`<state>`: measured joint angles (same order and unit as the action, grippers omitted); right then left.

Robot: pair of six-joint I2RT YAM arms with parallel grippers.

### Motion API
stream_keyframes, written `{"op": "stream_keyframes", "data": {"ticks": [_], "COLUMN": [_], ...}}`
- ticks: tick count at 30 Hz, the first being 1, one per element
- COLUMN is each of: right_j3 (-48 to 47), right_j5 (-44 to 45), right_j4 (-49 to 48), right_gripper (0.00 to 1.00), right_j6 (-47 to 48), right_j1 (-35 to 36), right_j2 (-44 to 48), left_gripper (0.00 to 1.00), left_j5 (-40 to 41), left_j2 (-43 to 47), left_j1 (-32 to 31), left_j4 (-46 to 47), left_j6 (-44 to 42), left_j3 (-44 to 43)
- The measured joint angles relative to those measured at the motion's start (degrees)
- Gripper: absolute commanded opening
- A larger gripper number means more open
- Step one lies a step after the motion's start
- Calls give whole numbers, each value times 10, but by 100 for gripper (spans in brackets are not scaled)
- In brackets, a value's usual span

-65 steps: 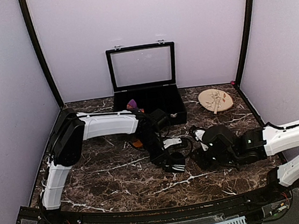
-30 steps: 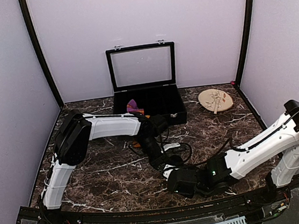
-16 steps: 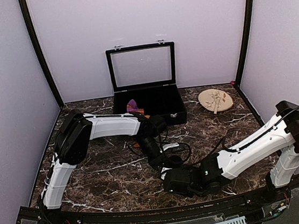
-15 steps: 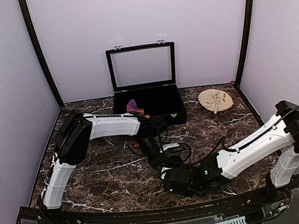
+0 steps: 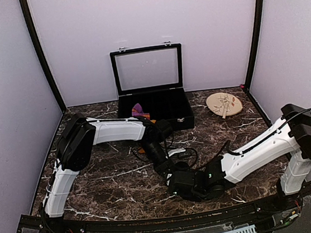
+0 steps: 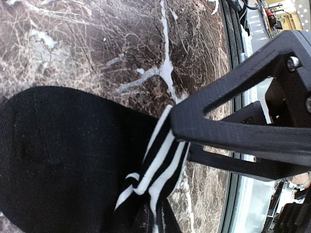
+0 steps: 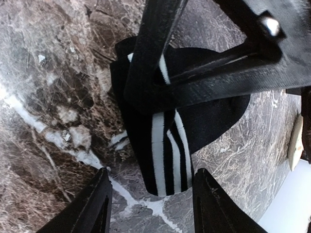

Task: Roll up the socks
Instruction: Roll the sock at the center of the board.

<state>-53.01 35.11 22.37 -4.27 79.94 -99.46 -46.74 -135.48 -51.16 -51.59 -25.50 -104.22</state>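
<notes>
Marbled brown table [image 5: 112, 183] from above, both arms reaching in to meet near its front middle. Low over the stone the left gripper [image 5: 170, 168], with the right gripper [image 5: 181, 183] just beside it on the side nearer the bases. Too dark and crowded there to read either pair of jaws or to pick out whatever lies beneath them. Well apart, the purple sock [image 5: 138, 109], showing at the left front corner of the open black case [image 5: 170, 123] and otherwise hidden behind the left forearm. Inside the case or just beside it, cannot tell. Probably parked there for later. Off to the right a wooden disc [image 5: 224, 104], not involved.

From the left wrist: the black sock [image 6: 63, 155] lying flat on the stone, rounded at one end, its white-striped cuff bunched and drawn up. Left gripper [image 6: 179, 141] closed tight on that cuff, stripes pinched between the two fingers. Reads as an anchor hold, fixing one end and lifting it slightly to give the other arm something to work against.

From the right wrist: same striped cuff hanging out below the left arm's clamped fingers, free end down toward the stone. Right gripper [image 7: 150, 177] spread apart, one finger on either side of that free end, touching nothing as far as can be told. Seemingly lined up to take or tuck the cuff and start the roll. No turn of fabric made yet, so rolling judged barely begun.
</notes>
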Motion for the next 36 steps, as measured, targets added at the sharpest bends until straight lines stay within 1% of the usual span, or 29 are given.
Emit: {"op": "stream_keyframes", "data": {"ticks": [6, 13, 17, 28, 33, 36], "right_j3": [-1, -1, -3, -8, -11, -13], "right_j5": [-11, -21, -26, -45, -57, -66], "right_j4": [-4, -17, -24, -31, -31, -31], "right_gripper": [48, 47, 44, 31, 20, 16], "right_j6": [18, 35, 45, 56, 57, 57], "right_j1": [-10, -19, -21, -34, -43, -47], "right_j2": [-4, -6, -9, -16, -19, -21], "left_gripper": [0, 0, 0, 0, 0, 0], "left_j5": [-1, -2, -3, -8, -8, -9], "left_j2": [-1, -1, -1, -1, -1, -1], "left_j1": [0, 0, 0, 2, 2, 2], "left_j4": [0, -3, -4, -4, -4, -4], "left_j6": [-1, -2, -2, -2, -2, -2], "left_j3": [0, 1, 1, 4, 4, 4]}}
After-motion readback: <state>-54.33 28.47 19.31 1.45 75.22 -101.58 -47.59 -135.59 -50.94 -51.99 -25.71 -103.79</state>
